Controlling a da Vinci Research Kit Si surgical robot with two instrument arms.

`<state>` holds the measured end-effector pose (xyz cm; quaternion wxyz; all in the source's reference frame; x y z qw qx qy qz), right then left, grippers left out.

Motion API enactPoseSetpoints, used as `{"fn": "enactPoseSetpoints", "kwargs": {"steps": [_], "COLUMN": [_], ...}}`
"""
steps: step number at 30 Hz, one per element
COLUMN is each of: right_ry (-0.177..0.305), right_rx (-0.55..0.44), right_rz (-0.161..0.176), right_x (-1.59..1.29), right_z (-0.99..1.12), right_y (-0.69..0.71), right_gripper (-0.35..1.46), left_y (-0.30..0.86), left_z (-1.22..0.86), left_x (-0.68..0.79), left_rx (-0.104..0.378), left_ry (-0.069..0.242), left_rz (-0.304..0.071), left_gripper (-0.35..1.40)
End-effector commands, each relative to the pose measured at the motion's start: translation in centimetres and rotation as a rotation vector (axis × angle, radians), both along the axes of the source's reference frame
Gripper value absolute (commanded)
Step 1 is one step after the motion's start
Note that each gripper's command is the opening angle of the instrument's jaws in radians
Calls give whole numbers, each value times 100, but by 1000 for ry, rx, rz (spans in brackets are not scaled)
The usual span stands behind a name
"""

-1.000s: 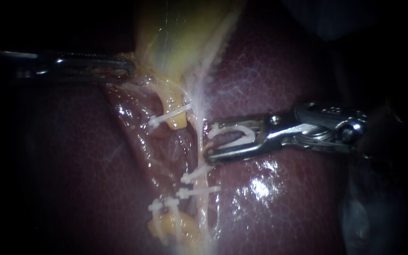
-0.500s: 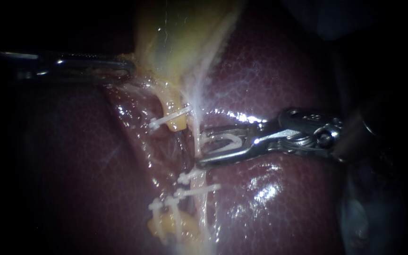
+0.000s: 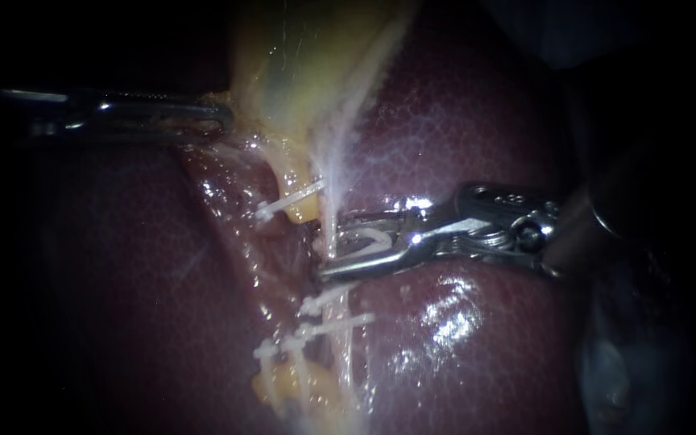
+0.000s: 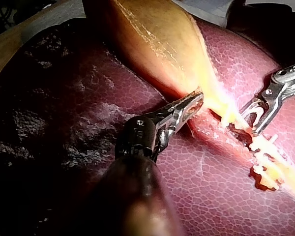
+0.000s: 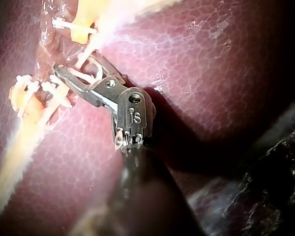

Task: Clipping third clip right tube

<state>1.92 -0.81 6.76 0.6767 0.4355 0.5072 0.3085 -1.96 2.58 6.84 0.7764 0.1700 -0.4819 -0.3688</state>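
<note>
Right instrument: jaws apart, carrying open clip.
Right tube: across the jaw mouth, square to them.
Left instrument: farther, gripping gallbladder.

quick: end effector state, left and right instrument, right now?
Left instrument: shut on gallbladder, at its lower edge.
Right instrument: jaws apart, holding an open white clip between them.

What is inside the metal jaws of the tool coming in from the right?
A white clip sits between the right instrument's jaws, and a pale tube crosses their mouth. The far side of the tube is covered, so how far the clip reaches round it cannot be seen.
</note>
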Motion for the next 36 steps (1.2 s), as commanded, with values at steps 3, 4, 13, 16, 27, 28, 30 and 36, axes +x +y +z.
{"fn": "enactPoseSetpoints", "kwargs": {"steps": [3, 4, 13, 16, 27, 28, 30, 36], "right_ry": [41, 50, 124, 134, 148, 148, 149, 158], "right_rx": [28, 29, 67, 78, 94, 94, 94, 96], "right_rz": [16, 19, 52, 57, 67, 67, 67, 68], "right_x": [6, 7, 13, 14, 12, 12, 10, 1], "right_z": [-4, -7, -52, -70, -88, -87, -84, -75], "right_y": [0, 0, 7, 13, 28, 29, 31, 37], "right_gripper": [49, 49, 49, 48, 41, 38, 31, -6], "left_y": [0, 0, 0, 0, 0, 0, 0, 0], "left_z": [0, 0, 0, 0, 0, 0, 0, 0], "left_x": [0, 0, 0, 0, 0, 0, -1, -1], "left_rx": [0, 0, 0, 0, 0, 0, 0, 0], "left_ry": [0, 0, 0, 0, 0, 1, 1, 1], "left_rz": [0, 0, 0, 0, 0, 0, 0, -1], "left_gripper": [-35, -35, -35, -35, -35, -35, -35, -35]}}
